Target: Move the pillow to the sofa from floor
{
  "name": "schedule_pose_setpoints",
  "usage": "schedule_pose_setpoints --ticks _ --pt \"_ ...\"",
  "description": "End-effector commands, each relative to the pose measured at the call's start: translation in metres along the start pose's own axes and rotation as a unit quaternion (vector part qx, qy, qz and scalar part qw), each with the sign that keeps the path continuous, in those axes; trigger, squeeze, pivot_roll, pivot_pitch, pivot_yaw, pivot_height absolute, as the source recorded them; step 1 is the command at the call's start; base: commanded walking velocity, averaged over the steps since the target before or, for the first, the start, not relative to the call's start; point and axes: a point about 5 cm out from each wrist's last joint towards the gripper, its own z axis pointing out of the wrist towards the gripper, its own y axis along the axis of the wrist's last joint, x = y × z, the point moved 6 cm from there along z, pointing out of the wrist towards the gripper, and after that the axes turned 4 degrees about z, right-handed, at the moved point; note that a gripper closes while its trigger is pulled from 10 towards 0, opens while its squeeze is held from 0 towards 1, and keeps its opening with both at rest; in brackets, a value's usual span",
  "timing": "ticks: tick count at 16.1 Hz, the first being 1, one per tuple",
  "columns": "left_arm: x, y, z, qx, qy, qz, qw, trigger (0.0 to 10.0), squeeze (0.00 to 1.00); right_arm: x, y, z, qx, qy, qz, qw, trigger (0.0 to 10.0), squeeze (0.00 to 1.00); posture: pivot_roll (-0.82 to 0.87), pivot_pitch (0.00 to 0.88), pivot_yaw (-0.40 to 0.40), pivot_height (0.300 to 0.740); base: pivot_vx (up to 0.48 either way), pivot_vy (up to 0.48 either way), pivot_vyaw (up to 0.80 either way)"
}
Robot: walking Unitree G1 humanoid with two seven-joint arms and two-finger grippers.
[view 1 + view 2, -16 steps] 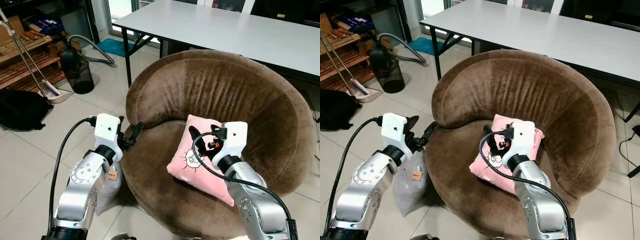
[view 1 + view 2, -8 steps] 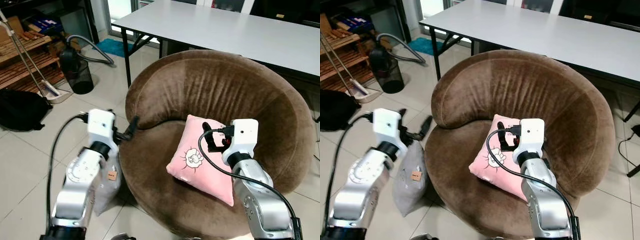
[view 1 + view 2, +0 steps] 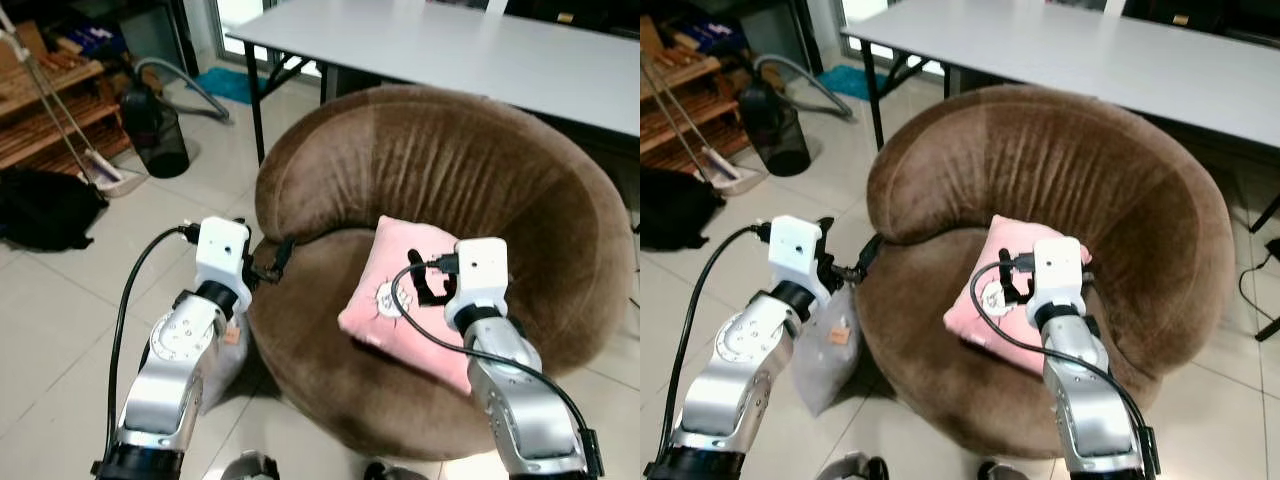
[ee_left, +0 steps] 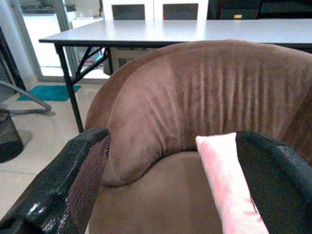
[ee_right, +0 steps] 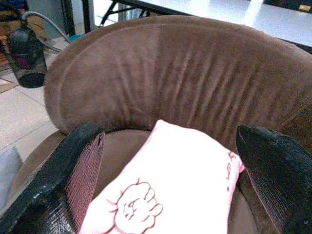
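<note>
The pink pillow (image 3: 405, 300) lies on the seat of the round brown sofa (image 3: 520, 190), propped against the inner face of the backrest toward the seat's right side, with its printed cartoon face turned up and forward. It is off the floor and nothing grips it.

The right gripper (image 5: 170, 170) hangs just above and in front of the pillow; in its wrist view the two black fingers (image 5: 68, 180) stand spread wide with the pillow between and beyond them, not touching it. The left gripper (image 4: 170, 180) hovers at the sofa's left front rim, near the low end of the armrest, its fingers likewise spread and holding nothing; past them the pillow shows edge-on.

Beside the sofa's left front edge, on the tiled floor (image 3: 60, 300), a grey cushion (image 3: 830, 345) leans against the sofa base under the left arm. Farther off are a white table (image 3: 480, 50) behind the sofa, a black vacuum cleaner (image 3: 155, 130) and a black bag (image 3: 45, 205).

By my reading, the placing step is done and the release is complete. What seems left is to draw both arms back clear of the seat without brushing the pillow. If the grey cushion counts as part of the job, the left gripper would need to drop toward it next.
</note>
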Motion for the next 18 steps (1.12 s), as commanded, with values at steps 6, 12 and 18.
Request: schedule_pose_setpoints --ticks 6,12,18 --pt "0.000 0.001 0.002 -0.001 0.009 0.025 1.000 10.0 0.00 -0.005 -0.001 -0.003 0.000 0.006 0.015 1.000 10.0 0.00 -0.02 0.000 -0.030 0.740 -0.100 0.000 0.00" --pt "0.009 -0.004 -0.001 0.010 0.023 0.027 0.999 10.0 0.00 -0.003 -0.005 -0.002 0.008 0.012 0.022 1.000 10.0 0.00 -0.04 0.000 -0.016 0.740 0.000 0.209 -0.33" --pt "0.005 -0.005 0.005 0.013 0.011 0.039 0.999 10.0 0.00 -0.006 -0.003 -0.002 0.005 0.006 0.026 1.000 10.0 0.00 -0.04 0.000 -0.014 0.740 0.000 0.348 -0.78"
